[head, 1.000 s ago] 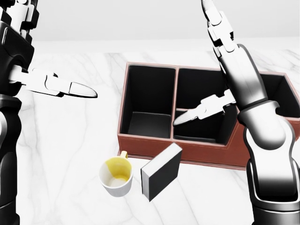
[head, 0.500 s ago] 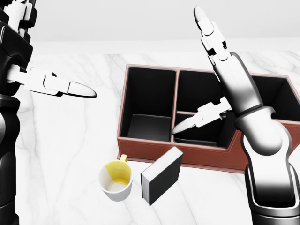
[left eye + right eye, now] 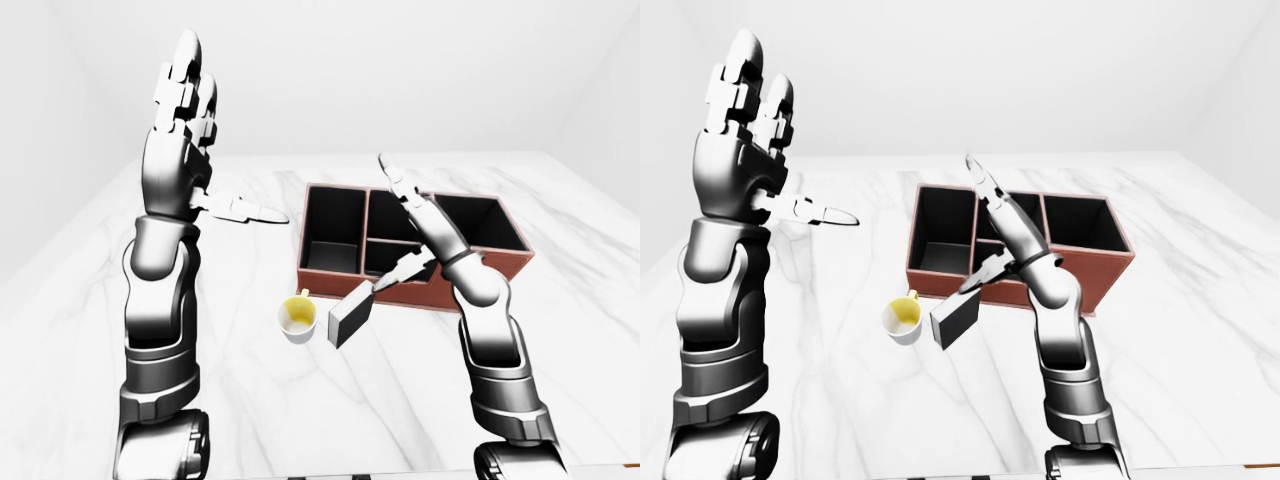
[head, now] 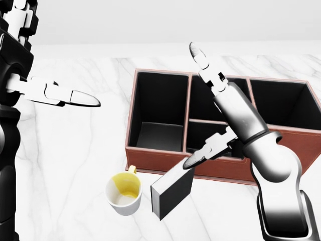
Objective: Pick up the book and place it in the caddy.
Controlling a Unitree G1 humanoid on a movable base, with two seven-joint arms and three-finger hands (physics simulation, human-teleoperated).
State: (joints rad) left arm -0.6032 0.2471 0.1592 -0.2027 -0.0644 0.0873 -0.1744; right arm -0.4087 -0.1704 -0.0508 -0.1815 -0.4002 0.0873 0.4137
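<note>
The right robot hand (image 4: 200, 105), fingers spread and gripping nothing, reaches down toward the book (image 4: 173, 192), one finger (image 4: 203, 153) hanging at the book's upper edge; whether it touches cannot be told. The book lies tilted on the marble bench (image 4: 75, 150), just below that finger and just outside the near wall of the brown caddy (image 4: 131, 120), whose dark compartments open behind the hand. A white mug (image 4: 124, 192) with a yellow interior sits to the left of the book, close beside it. The left robot hand (image 3: 185, 110) is raised high and open, well apart from everything. The grasp appears not yet made; closing on the book without knocking the mug would seem to come next. The pale bench fills a bare white room.
</note>
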